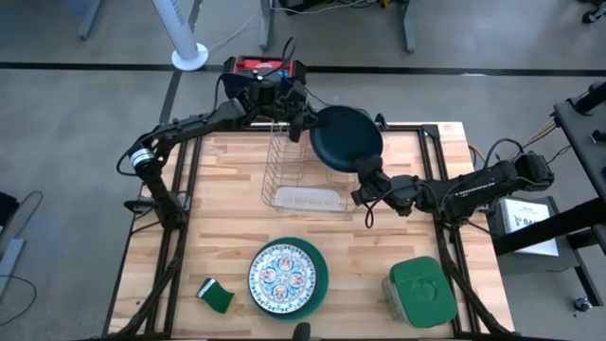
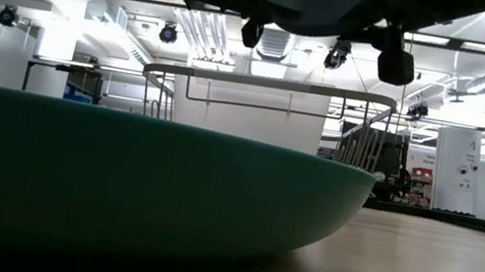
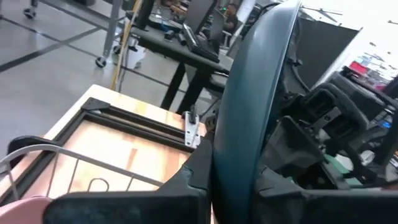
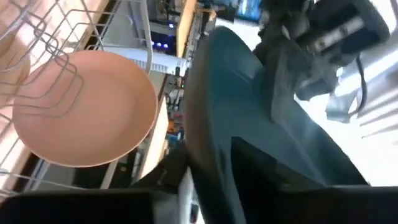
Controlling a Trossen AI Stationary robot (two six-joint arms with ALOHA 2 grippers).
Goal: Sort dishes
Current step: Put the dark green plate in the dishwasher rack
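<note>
The left gripper clamps the dark teal plate (image 1: 347,137) beside the rack (image 1: 295,170) by its rack-side rim, the right gripper (image 1: 365,176) opening at the opposite rim.

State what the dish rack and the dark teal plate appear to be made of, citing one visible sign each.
Dish rack: thin pale wire, probably coated metal, judging by its slim bent rods. Dark teal plate: smooth, evenly coloured, faintly glossy; glazed ceramic or melamine, undecidable by look.
</note>
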